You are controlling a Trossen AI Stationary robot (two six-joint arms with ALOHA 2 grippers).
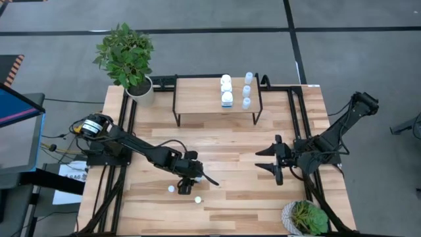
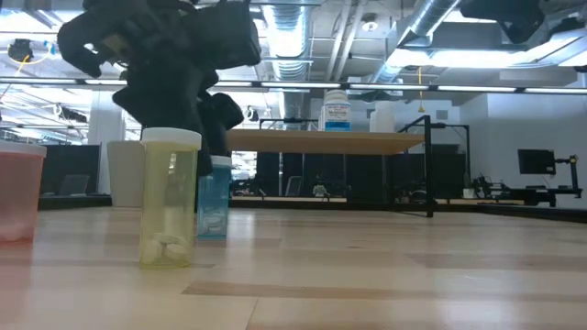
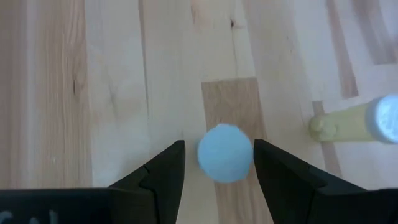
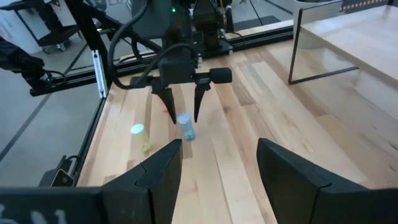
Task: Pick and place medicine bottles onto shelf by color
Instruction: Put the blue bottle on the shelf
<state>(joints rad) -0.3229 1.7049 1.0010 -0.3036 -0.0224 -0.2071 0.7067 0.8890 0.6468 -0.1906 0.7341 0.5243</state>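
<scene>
A pale blue bottle (image 3: 225, 153) stands upright on the table between the open fingers of my left gripper (image 3: 219, 168), which points down near the table's front middle (image 1: 186, 186). A yellowish bottle (image 3: 357, 121) stands close beside it (image 4: 140, 135). It also shows in the low view (image 2: 170, 197), in front of the blue one (image 2: 213, 197). The shelf (image 1: 197, 99) at the far edge holds three white bottles (image 1: 226, 89) and three pale blue ones (image 1: 247, 91) in two rows. My right gripper (image 1: 276, 161) is open and empty at the right. My left gripper's fingers stand on either side of the blue bottle's cap (image 3: 245, 155), coming from above and pointing down. One finger (image 3: 267, 165) is right against the cap's side, and I cannot tell whether it touches. The bottle stands on the table.
Another small pale-capped bottle (image 1: 171, 189) stands just left of my left gripper. A potted plant (image 1: 139, 89) stands at the far left and another (image 1: 306, 217) at the near right. A pinkish translucent container (image 2: 18, 188) shows at the low view's left edge.
</scene>
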